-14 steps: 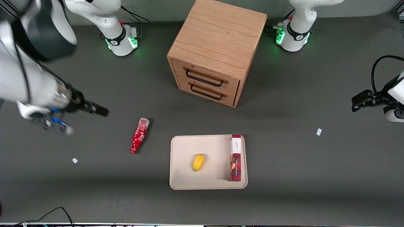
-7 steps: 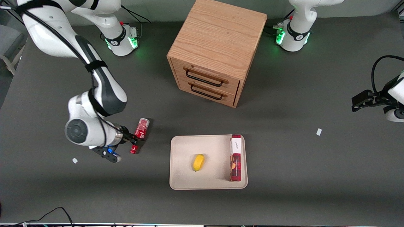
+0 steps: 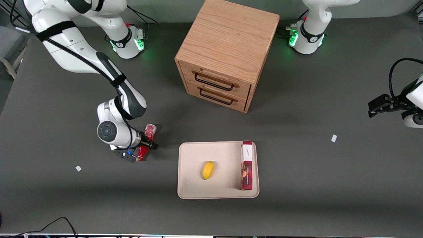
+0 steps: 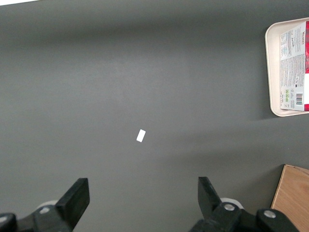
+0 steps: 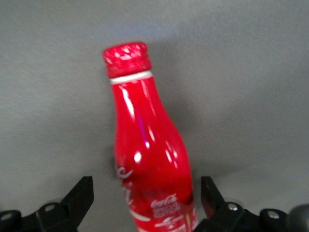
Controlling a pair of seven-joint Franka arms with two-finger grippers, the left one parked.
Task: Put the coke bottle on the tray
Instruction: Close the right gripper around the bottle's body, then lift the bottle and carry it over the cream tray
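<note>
The coke bottle lies on its side on the dark table, its silver base pointing away from the front camera and its red cap nearer to it. In the right wrist view the coke bottle fills the middle, cap up. My gripper hovers over the bottle's middle; the gripper is open, one finger on each side of the body, with a gap on both sides. The cream tray lies beside the bottle, toward the parked arm's end.
On the tray lie a yellow lemon and a red-and-white box. A wooden two-drawer cabinet stands farther from the front camera. Small white scraps lie on the table. The tray corner shows in the left wrist view.
My arm has swung in from the working arm's end of the table and my gripper has come over the bottle. The bottle has not moved.
</note>
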